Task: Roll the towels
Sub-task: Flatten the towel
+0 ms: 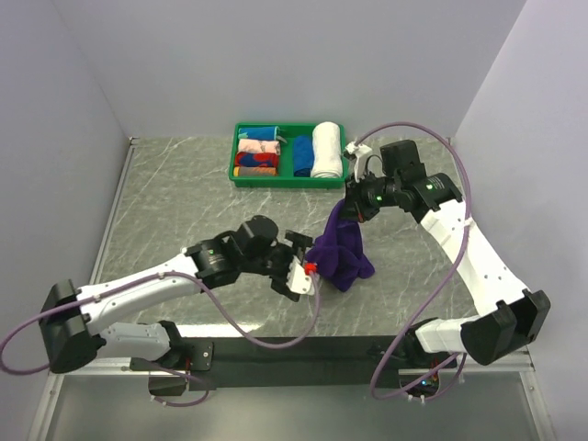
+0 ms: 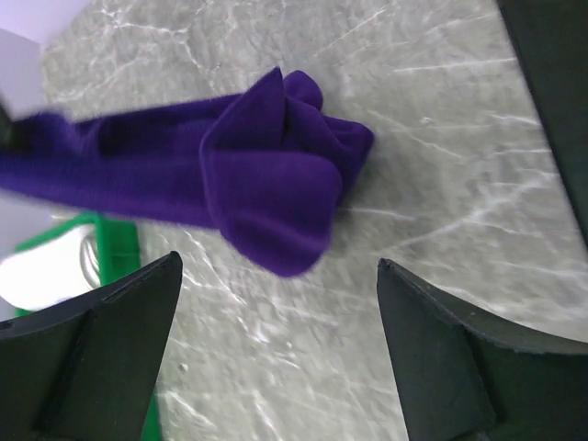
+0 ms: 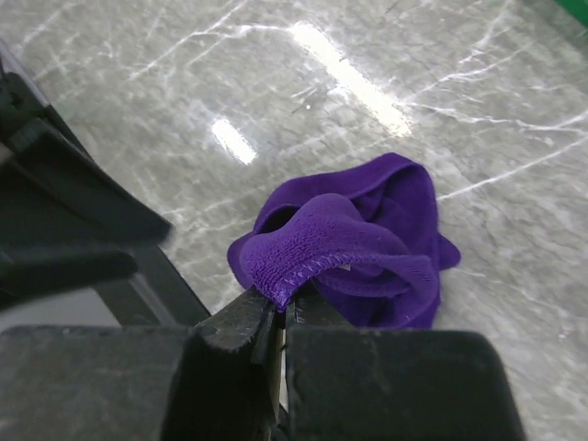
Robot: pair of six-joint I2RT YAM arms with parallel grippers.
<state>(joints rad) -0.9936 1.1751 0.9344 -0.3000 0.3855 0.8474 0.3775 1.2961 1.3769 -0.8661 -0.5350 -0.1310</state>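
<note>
The deep-purple towel [image 1: 342, 253] hangs bunched from my right gripper [image 1: 350, 208], its lower part clear of the table. In the right wrist view the right gripper [image 3: 282, 301] is shut on a hemmed edge of the towel [image 3: 349, 243]. My left gripper [image 1: 305, 269] is open and empty, just left of the towel's lower end. In the left wrist view the towel [image 2: 266, 179] lies ahead of the left gripper [image 2: 280, 276], clear of both fingers.
A green tray [image 1: 241, 176] stands at the back centre, holding rolled towels: colourful ones [image 1: 257, 152], a bright blue one [image 1: 301, 155] and a thick white one [image 1: 325, 149]. White walls close in the grey marble table [image 1: 184, 197] on three sides.
</note>
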